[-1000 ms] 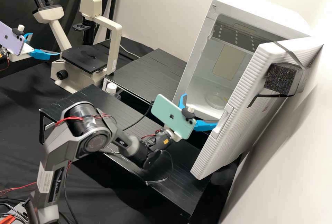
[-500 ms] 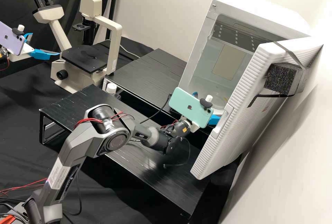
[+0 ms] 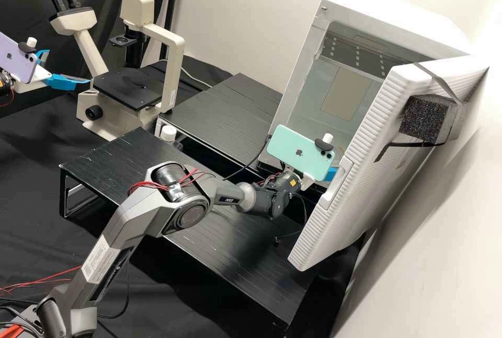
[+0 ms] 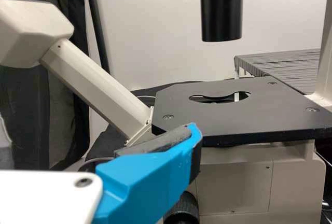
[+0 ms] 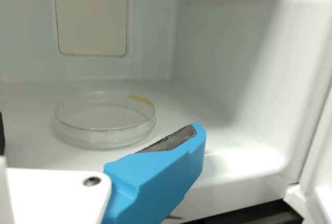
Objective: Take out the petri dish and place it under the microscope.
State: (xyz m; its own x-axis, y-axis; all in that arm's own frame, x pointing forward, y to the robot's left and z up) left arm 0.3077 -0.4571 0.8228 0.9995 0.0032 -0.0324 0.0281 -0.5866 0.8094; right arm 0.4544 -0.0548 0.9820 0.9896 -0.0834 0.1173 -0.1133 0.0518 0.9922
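Line up low and level before closing on the dish

The clear dish (image 5: pixel 122 137) sits flat on the floor of the white box (image 3: pixel 402 22), at the right of the high view, with a yellow mark (image 5: pixel 140 99) on its rim. The right gripper (image 5: pixel 101 130) is at the box's mouth, its jaws spread wide with nothing between them; the visible blue finger (image 5: pixel 161 175) seems apart from the dish.

The step in hand looks like the reach in for the grasp. To do it well, the arm should keep the wrist level, go in slowly until the dish's widest part lies between the pads, then close evenly and gently. Clear, smooth walls (easy to misjudge for depth) could slip or tip if only the near edge is pinched. A small straight lift should come before drawing back, wide of the door (image 3: pixel 361 139) at the right of the frame, since the mint phone (image 3: pixel 298 152) on the wrist adds bulk.

At the upper left, the left gripper (image 3: pixel 69 66) stands with its jaws well open and holds nothing, near the black plate (image 3: pixel 128 87) of the microscope (image 3: pixel 175 61). That plate should wait for the dish, which must travel upright and stay flat.
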